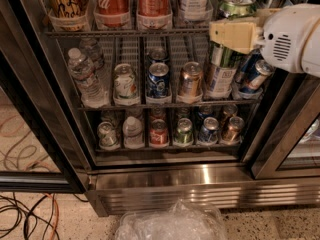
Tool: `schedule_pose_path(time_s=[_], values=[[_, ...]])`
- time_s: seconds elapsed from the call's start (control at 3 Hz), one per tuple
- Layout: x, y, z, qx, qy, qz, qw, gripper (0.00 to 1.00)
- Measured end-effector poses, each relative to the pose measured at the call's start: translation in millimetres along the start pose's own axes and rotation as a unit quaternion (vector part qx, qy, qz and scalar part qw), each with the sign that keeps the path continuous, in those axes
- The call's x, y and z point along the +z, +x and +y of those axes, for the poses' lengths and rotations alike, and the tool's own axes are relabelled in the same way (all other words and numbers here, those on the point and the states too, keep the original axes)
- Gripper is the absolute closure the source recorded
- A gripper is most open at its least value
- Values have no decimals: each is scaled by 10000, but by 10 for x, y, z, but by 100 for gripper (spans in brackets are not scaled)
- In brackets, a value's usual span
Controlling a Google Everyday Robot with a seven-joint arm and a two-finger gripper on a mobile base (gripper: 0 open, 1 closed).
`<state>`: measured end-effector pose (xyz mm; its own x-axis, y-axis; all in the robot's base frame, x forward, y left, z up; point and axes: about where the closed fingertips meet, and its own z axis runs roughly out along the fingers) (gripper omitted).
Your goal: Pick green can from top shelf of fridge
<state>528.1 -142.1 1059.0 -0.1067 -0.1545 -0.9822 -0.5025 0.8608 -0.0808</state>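
Note:
The green can (pixel 236 5) is tall, metallic green, with a silver rimmed lid. It hangs at the right end of the top shelf (pixel 125 33) of the fridge (pixel 200 181), in front of the rack. My gripper (pixel 229 36) reaches in from the right on a white arm and is shut on the can. One cream finger (pixel 235 35) lies across the can's front, and the green body shows again below it. The other finger is hidden behind the can.
Tall red Coca-Cola cans (pixel 112 1) stand in clear tubs on the top shelf. Two lower racks hold short cans (pixel 158 80) and a water bottle (pixel 85 74). A dark door frame (pixel 287 134) stands at right. A clear plastic bag (pixel 170 224) and cables (pixel 25 214) lie on the floor.

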Motion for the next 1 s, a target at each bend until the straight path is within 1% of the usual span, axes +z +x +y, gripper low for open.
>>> schedule_pose_path(time_s=[0.33,0.67,1.0], values=[[0,0,0,0,-1,0,10000,100],[-53,111,211,129,-353,125,9992,100],[-272,286,646,474,-1011,306,9933,100]])
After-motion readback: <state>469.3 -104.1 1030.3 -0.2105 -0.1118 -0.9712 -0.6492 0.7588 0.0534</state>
